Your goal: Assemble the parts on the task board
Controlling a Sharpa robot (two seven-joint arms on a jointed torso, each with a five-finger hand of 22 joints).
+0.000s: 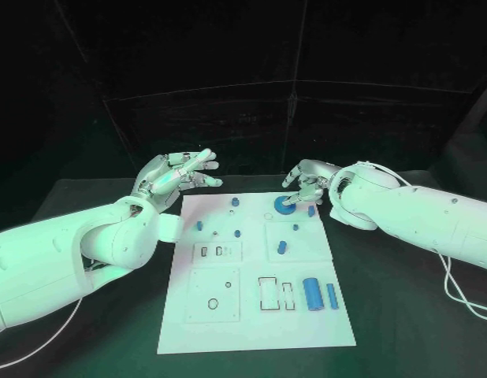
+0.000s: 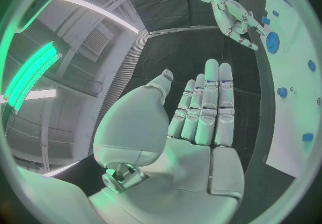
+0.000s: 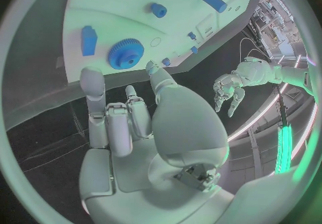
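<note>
The white task board [image 1: 255, 331] lies in the middle of the table. A blue gear [image 1: 284, 204] sits near its far edge, with a small blue block [image 1: 310, 210] beside it. My right hand [image 1: 306, 179] hovers just beyond and above the gear, holding nothing; in the right wrist view its thumb [image 3: 161, 79] points toward the gear [image 3: 125, 53] while some fingers curl in. My left hand [image 1: 179, 175] is raised off the board's far left corner, its fingers [image 2: 211, 101] straight and empty. A blue cylinder [image 1: 310, 294] and a blue bar [image 1: 332, 296] lie at the near right.
Several small blue pegs [image 1: 235, 202] stand in the board's far half, and another blue piece [image 1: 282, 248] lies mid-board. Cut-out slots [image 1: 269, 294] mark the near half. Black table surrounds the board; white cables [image 1: 471, 303] trail at the right.
</note>
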